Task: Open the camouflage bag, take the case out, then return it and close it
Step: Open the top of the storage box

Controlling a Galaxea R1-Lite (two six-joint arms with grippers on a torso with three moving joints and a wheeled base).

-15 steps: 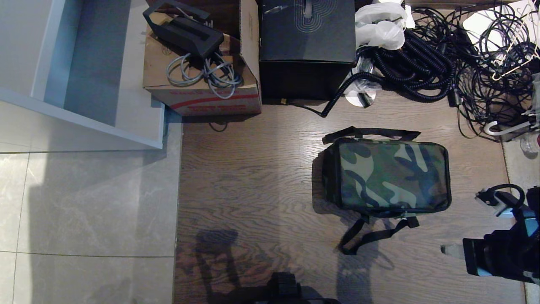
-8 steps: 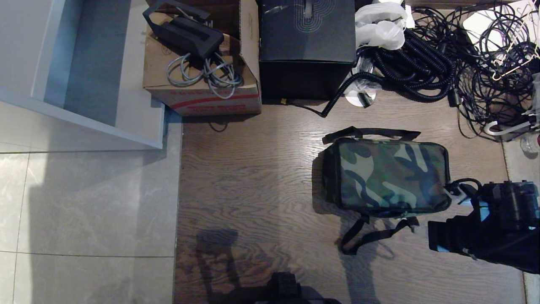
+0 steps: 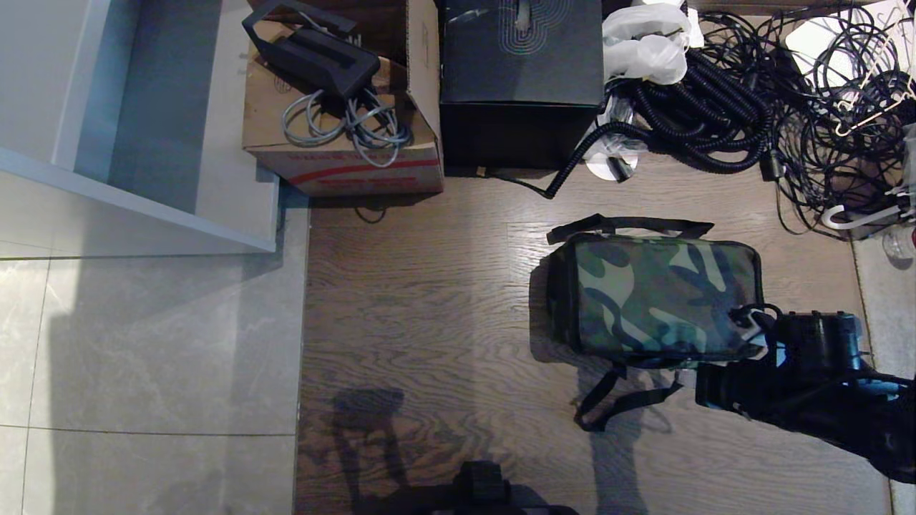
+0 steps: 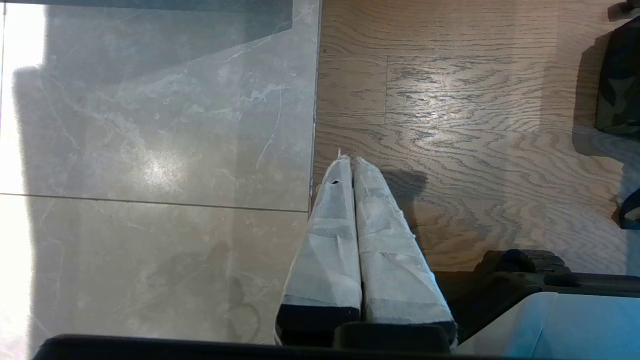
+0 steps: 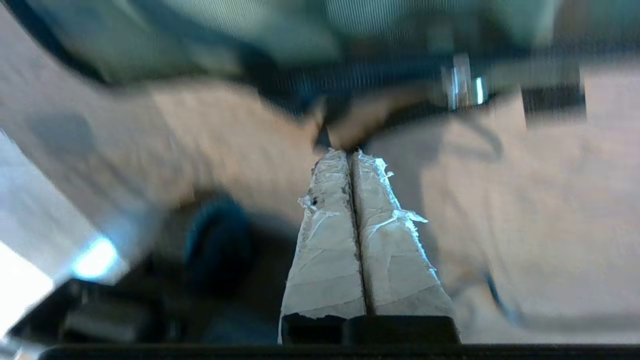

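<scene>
Since the earlier head view, the right arm has advanced from the right edge toward the bag, and its wrist now overlaps the bag's near right corner; everything else lies as before.

At far left, pale grey marble tiles [image 3: 143,343] meet the brown wood-grain floor [image 3: 429,300], with a white panel [image 3: 143,193] set above the tiles. The left gripper [image 4: 348,160] hangs over the seam between tile and wood; its two white-taped fingers [image 4: 330,235] are pressed together and hold nothing.

Behind, at centre-left, stands a brown cardboard carton [image 3: 343,161] carrying a black handled device [image 3: 315,54] and a coil of grey cable [image 3: 351,125]. Beside it to the right stands a tall plain black cube box with an engraved oval pattern [image 3: 521,64].

Right of centre, the soft boxy camouflage bag [image 3: 655,297] rests on the wood floor with its lid closed and one black strap [image 3: 622,400] trailing toward the robot and the other along its far side.

At the bag's near right corner sits the right gripper [image 5: 349,152]: its white-taped fingers [image 5: 330,240] are closed against each other, empty, their tips near the bag's lower edge; contact cannot be told through the blur.

At far right, behind, lies a tangle of black cables [image 3: 751,107].
</scene>
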